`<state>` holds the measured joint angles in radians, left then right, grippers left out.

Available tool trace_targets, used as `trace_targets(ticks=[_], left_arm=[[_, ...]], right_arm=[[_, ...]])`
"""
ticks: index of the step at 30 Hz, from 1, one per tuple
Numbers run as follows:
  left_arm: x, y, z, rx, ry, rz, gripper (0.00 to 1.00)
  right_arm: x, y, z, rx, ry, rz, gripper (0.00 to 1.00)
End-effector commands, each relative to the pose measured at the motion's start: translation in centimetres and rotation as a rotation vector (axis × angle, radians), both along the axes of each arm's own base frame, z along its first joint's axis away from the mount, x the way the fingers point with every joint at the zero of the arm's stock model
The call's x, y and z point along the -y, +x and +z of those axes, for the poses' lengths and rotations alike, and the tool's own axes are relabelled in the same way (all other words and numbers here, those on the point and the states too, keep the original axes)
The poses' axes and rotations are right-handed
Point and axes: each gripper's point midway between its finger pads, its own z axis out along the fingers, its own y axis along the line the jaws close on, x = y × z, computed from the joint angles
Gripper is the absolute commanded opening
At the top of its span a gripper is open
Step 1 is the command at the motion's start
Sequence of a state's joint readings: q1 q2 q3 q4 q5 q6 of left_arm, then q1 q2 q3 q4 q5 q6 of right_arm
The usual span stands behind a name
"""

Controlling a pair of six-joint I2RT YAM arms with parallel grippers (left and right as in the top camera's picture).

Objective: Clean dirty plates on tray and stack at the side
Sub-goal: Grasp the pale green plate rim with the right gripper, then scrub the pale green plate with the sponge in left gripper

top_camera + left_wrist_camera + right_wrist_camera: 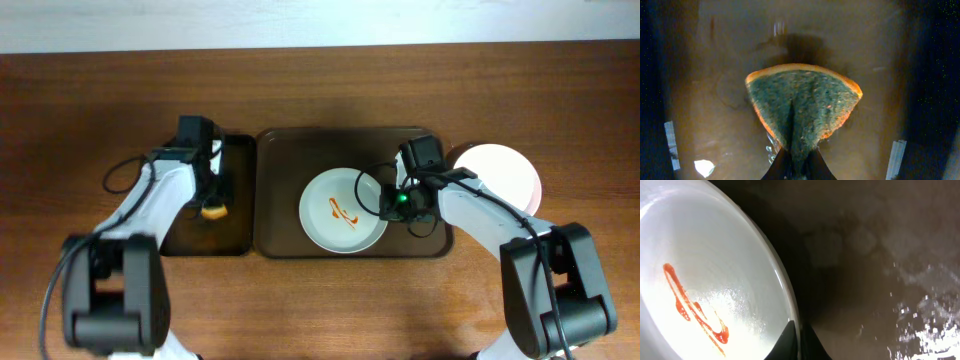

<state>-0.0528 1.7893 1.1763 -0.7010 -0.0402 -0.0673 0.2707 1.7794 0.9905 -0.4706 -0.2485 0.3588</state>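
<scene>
A white plate with an orange-red sauce squiggle lies on the dark brown tray. My right gripper is shut on its right rim; the right wrist view shows the rim pinched between the fingers and the squiggle on the plate. Plain white plates lie on the table right of the tray, partly hidden by my right arm. My left gripper is shut on a sponge, green-faced with an orange edge, held over the narrow black tray.
The narrow black tray stands just left of the brown tray. Brown wooden table surrounds both. A pale wall edge runs along the far side.
</scene>
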Motion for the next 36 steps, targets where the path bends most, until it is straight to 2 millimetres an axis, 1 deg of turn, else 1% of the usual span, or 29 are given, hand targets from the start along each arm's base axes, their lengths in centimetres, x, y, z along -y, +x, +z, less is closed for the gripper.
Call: trace_targets(ticks=[1,3,7,9,11,12,14,15,16,18,20,36], left_arm=[[0.6,1.4,6.2,0.189,-0.046,-0.025,0.00],[0.6,1.6,7.4,0.230,-0.048,-0.026,0.00],[0.7,1.9,8.1,0.257,-0.051,-0.019,0.00],[0.7,2.2,9.1,0.293,-0.054,-0.016,0.00],[0.7,2.7,11.2,0.368,-0.056,-0.018,0.00],[0.7,3.1,13.0,0.432,-0.058,-0.019,0.00],[0.7,3.4,16.0,0.533,-0.061,-0.021,0.00],[0.6,3.5,17.1,0.570,-0.060,-0.020,0.00],[0.3,3.4,19.2,0.640,-0.044,-0.009,0.00],[-0.2,3.3,20.6,0.683,-0.026,0.005,0.00],[-0.2,3.1,21.1,0.695,-0.025,0.006,0.00],[-0.2,3.1,21.1,0.695,-0.027,0.006,0.00]], right_arm=[[-0.3,0.8,0.2,0.051,-0.012,0.020,0.04],[0.2,1.1,0.2,0.067,-0.043,0.018,0.04],[0.3,0.9,0.1,0.061,-0.047,0.023,0.04],[0.3,0.9,0.1,0.060,-0.047,0.023,0.04],[0.3,0.9,0.1,0.060,-0.047,0.023,0.04],[0.3,0.9,0.1,0.061,-0.047,0.023,0.04],[0.4,1.0,0.1,0.063,-0.055,0.020,0.04],[0.5,1.0,0.1,0.064,-0.057,0.019,0.04],[0.5,1.0,0.1,0.064,-0.058,0.019,0.04],[0.5,1.0,0.1,0.065,-0.061,0.017,0.04],[0.6,1.0,0.0,0.067,-0.067,0.015,0.04],[0.6,1.0,0.0,0.066,-0.067,0.015,0.04]])
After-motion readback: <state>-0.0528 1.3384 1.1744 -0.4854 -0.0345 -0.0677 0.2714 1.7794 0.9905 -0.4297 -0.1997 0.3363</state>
